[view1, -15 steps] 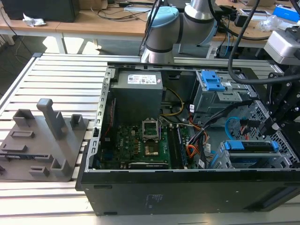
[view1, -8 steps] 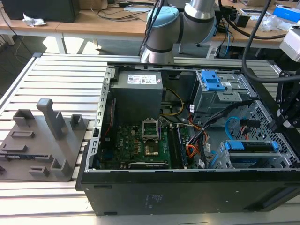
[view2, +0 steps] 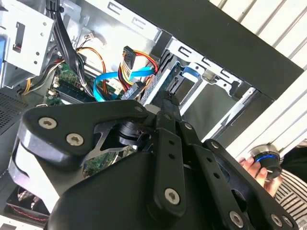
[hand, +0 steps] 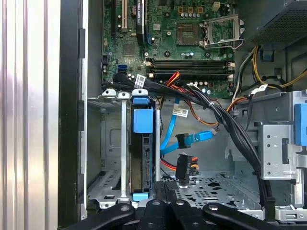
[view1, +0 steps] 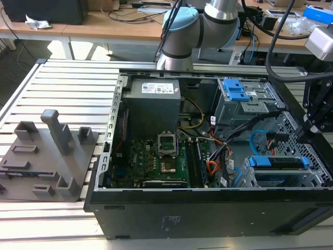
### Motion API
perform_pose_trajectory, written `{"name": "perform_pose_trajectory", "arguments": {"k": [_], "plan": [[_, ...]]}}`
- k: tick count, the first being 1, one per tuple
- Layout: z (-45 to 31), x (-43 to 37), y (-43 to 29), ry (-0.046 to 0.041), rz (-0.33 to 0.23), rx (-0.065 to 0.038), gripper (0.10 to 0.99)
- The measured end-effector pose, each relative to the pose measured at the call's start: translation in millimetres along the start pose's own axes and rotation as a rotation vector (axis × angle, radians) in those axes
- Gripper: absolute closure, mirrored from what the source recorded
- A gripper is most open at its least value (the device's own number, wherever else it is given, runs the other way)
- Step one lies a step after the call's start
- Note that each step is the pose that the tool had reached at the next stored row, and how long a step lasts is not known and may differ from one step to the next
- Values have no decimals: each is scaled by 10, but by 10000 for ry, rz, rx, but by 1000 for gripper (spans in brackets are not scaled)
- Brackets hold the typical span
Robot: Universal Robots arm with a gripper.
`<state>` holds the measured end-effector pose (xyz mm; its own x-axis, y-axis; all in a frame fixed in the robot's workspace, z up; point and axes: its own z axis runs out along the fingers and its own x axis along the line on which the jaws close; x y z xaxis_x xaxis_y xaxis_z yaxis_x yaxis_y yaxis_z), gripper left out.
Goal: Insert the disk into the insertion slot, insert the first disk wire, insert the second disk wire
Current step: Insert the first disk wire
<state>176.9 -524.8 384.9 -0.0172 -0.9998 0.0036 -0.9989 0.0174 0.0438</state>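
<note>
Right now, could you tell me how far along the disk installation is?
Done: the disk sits in the insertion slot. In hand: nothing; the gripper is shut, close to the dark plug of the first disk wire, the red, orange and black bundle. Left: both wires; that plug and the second disk wire hang free beside the disk.

Light-blue second disk wire (hand: pixel 169 127), silver insertion slot (hand: pixel 123 143), green motherboard (hand: pixel 168 48)
</note>
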Motion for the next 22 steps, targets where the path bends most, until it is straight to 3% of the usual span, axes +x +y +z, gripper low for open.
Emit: {"name": "perform_pose_trajectory", "arguments": {"k": [7, 9, 10, 11, 14, 18, 22], "plan": [[2, -1, -3, -1, -1, 0, 973], [2, -1, -3, -1, -2, 0, 851], [2, -1, -3, -1, -1, 0, 851], [3, -1, -4, -2, -1, 0, 784], [6, -7, -4, -7, -2, -1, 784], [3, -98, -2, 3, -1, 0, 784], [41, -100, 1, 7, -1, 0, 784]]}}
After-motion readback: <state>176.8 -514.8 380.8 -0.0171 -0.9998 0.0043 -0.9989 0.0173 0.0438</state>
